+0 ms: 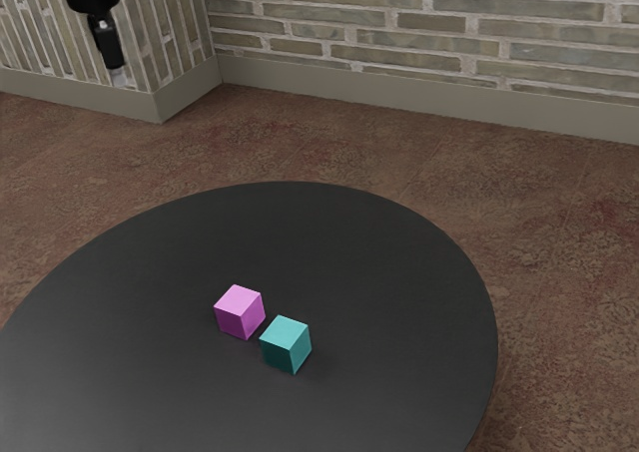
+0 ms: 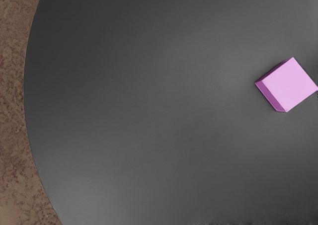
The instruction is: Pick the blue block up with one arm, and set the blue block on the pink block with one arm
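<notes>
- Currently, the gripper (image 1: 116, 71) is seen high in the exterior view's upper left, in front of the brick wall (image 1: 419, 23) and well apart from both blocks; nothing is held by it.
- Whether the gripper is spread or pressed together cannot be told from its dark shape.
- The blue block (image 1: 286, 343), teal in shade, is found resting on the round dark table (image 1: 399, 272), near its middle.
- The pink block (image 1: 239, 311) is set just beside it, toward the exterior view's left and slightly farther back; whether their near corners touch cannot be told.
- Both blocks are seen upright, each flat on one face, and neither is stacked on the other.
- From the wrist view, the pink block (image 2: 288, 84) is seen from above on the table (image 2: 149, 111), whose curved edge is bordered by brown speckled floor (image 2: 15, 135).
</notes>
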Tool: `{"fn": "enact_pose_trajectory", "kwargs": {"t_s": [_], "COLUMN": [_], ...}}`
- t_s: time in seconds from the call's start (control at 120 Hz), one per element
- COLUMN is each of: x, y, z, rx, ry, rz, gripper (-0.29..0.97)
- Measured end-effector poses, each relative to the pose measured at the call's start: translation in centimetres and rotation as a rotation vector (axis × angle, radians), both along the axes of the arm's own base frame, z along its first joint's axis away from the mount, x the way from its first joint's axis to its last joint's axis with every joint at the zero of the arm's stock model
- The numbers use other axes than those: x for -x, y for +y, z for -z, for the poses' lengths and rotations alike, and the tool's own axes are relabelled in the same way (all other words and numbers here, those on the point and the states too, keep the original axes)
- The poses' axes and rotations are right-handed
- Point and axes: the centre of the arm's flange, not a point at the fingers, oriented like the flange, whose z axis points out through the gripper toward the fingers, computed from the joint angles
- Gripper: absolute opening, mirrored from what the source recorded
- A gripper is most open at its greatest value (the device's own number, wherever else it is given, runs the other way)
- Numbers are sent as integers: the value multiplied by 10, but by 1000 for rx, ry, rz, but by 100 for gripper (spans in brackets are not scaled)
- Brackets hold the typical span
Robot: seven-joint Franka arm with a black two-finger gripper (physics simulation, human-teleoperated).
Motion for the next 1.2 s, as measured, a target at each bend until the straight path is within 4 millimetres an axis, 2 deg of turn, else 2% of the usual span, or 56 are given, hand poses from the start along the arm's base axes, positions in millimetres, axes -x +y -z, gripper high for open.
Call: {"fn": "enact_pose_trajectory", "kwargs": {"t_s": [0.142,0.25,0.358,0.458,0.475,0.508,0.55,0.592,0.625,0.75,0.858,0.942,1.008,1.042,1.075,1.125,1.2], "x": [0,6,7,29,36,52,67,72,75,87,90,89,76,79,84,98,133], "y": [0,13,13,22,18,-6,-38,-67,-81,-91,-99,-99,-107,-116,-124,-134,-138], "z": [-2,-21,-25,-58,-74,-113,-142,-153,-158,-169,-169,-166,-143,-137,-124,-97,-55], "rx": [-9,-6,12,28,19,0,-8,-10,-15,-29,-39,-47,-35,-27,-8,21,19], "ry": [8,-25,-27,-90,-122,-193,-242,-259,-263,-266,-251,-232,-175,-160,-130,-83,-25], "rz": [118,156,210,236,252,319,405,479,515,563,597,605,628,660,692,743,788], "gripper": [68,68,68,68,68,68,68,68,68,68,68,68,68,68,68,68,68]}}
